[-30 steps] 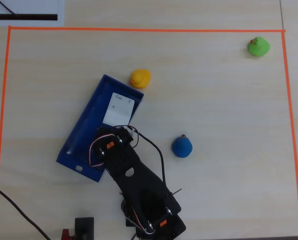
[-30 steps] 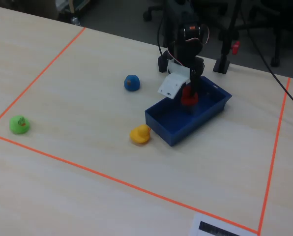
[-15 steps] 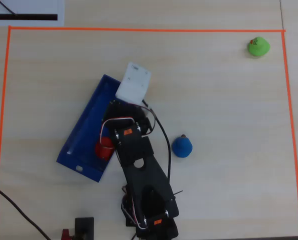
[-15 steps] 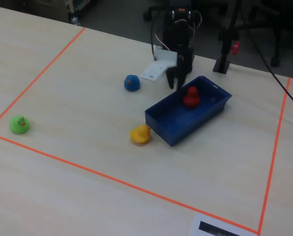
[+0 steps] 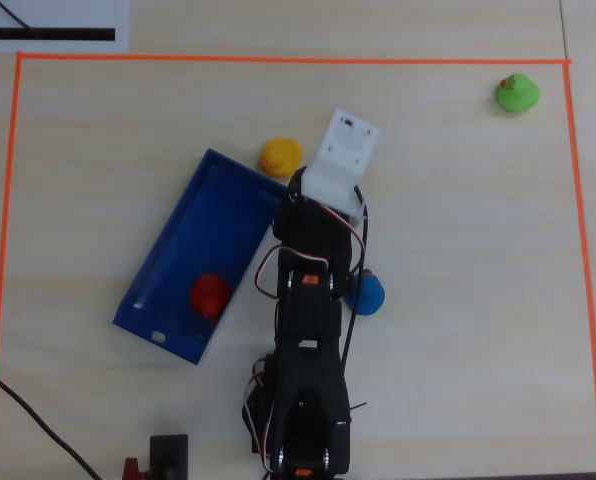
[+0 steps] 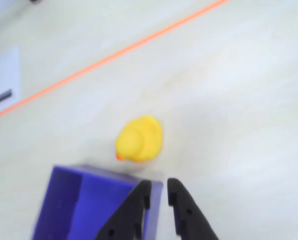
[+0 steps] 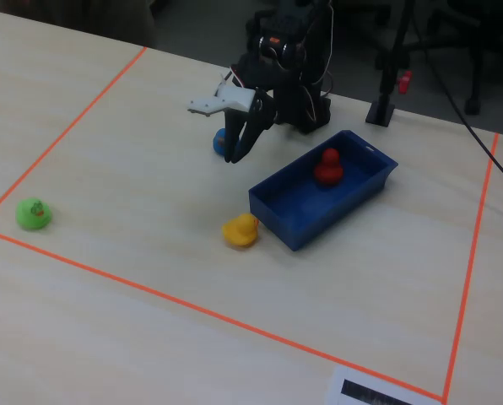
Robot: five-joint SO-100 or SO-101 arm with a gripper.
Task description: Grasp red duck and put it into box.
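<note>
The red duck (image 5: 209,295) sits inside the blue box (image 5: 206,215), near its end closest to the arm's base; it also shows in the fixed view (image 7: 327,166). My gripper (image 6: 158,186) hangs in the air just outside the box's other end (image 6: 84,205), beside the corner nearest the yellow duck. Its black jaws are nearly together with only a thin gap and hold nothing. In the fixed view the gripper (image 7: 233,154) is raised off the table, left of the box (image 7: 277,213). In the overhead view the white wrist mount hides the fingertips.
A yellow duck (image 5: 279,156) stands just outside the box's far corner, in the wrist view (image 6: 139,139) right ahead of the jaws. A blue duck (image 5: 365,293) lies beside the arm. A green duck (image 5: 517,93) sits in a far corner. Orange tape (image 5: 278,59) frames the work area.
</note>
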